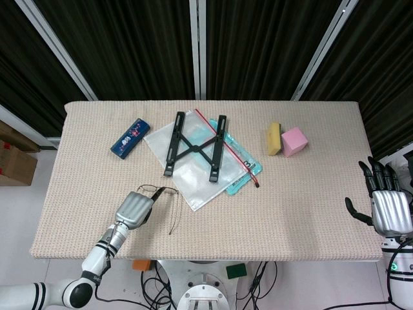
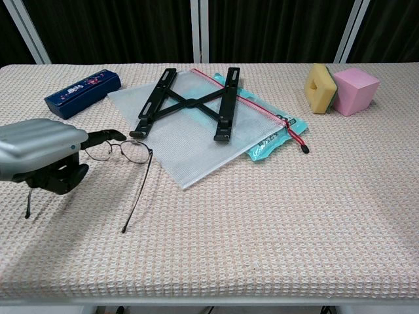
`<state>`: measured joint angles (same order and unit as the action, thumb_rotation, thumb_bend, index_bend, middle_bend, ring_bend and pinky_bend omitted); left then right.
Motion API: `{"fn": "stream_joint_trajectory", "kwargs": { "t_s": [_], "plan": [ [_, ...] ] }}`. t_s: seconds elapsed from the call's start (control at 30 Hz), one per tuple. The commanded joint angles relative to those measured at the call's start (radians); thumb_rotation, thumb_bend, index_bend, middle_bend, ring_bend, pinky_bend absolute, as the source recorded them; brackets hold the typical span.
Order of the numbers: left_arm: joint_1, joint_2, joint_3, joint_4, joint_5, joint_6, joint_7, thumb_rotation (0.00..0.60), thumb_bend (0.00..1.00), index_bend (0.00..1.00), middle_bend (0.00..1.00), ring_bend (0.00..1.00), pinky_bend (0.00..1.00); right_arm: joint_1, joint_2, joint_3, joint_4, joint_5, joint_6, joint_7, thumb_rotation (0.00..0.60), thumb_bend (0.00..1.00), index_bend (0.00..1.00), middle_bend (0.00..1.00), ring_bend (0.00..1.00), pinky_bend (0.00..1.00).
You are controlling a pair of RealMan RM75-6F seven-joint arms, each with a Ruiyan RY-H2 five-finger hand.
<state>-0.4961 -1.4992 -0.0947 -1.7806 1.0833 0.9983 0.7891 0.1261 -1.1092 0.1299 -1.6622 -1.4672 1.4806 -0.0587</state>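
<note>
A beige woven counter (image 1: 310, 213) seen from above and from the front. The left hand (image 1: 134, 210) lies low over the counter near its front left corner, back upward, its fingers (image 2: 105, 136) curled down at a pair of wire-rimmed glasses (image 2: 127, 152). The fingertips meet the frame's middle; whether they actually grip it cannot be told. The glasses rest on the counter, lenses toward the back, one thin arm stretching toward the front edge.

The right hand (image 1: 387, 201) hovers off the right edge, holding nothing, fingers spread and pointing toward the back.

Behind the glasses, mid-counter, lies a clear zip pouch (image 1: 193, 169) with a black folding stand (image 1: 195, 143) on top and a teal packet (image 1: 244, 175) tucked under its right side. A blue case (image 1: 130, 137) sits toward the back left. Toward the back right, a yellow sponge (image 1: 274, 138) stands just beside a pink block (image 1: 293, 141).
</note>
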Motion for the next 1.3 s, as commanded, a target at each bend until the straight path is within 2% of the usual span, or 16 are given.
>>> {"fn": "stream_joint_trajectory", "kwargs": {
  "t_s": [0.03, 0.2, 0.6, 1.07, 1.3],
  "plan": [
    [-0.029, -0.017, -0.001, -0.017, -0.059, 0.014, 0.039, 0.600, 0.67, 0.04, 0.97, 0.90, 0.98, -0.001, 0.001, -0.001, 0.001, 0.001, 0.000, -0.001, 0.520, 0.38, 0.00, 0.00, 0.00, 0.00],
    [-0.048, -0.018, 0.014, -0.025, -0.111, 0.032, 0.057, 0.600, 0.67, 0.04, 0.97, 0.90, 0.98, -0.006, 0.005, -0.003, 0.004, 0.000, 0.008, 0.003, 0.528, 0.38, 0.00, 0.00, 0.00, 0.00],
    [-0.075, -0.021, 0.041, -0.027, -0.162, 0.080, 0.057, 0.600, 0.67, 0.04, 0.97, 0.91, 0.98, -0.012, 0.000, -0.013, 0.037, -0.003, 0.009, 0.033, 0.535, 0.38, 0.00, 0.00, 0.00, 0.00],
    [-0.153, -0.064, 0.005, 0.102, -0.281, 0.041, 0.025, 0.600, 0.67, 0.03, 0.98, 0.91, 0.98, -0.005, -0.009, -0.011, 0.048, 0.001, -0.001, 0.026, 0.543, 0.39, 0.00, 0.00, 0.00, 0.00],
    [-0.167, -0.053, 0.008, 0.100, -0.298, 0.055, 0.010, 0.600, 0.67, 0.03, 0.98, 0.91, 0.98, -0.001, -0.012, -0.011, 0.049, 0.004, -0.008, 0.020, 0.544, 0.39, 0.00, 0.00, 0.00, 0.00]
  ]
}}
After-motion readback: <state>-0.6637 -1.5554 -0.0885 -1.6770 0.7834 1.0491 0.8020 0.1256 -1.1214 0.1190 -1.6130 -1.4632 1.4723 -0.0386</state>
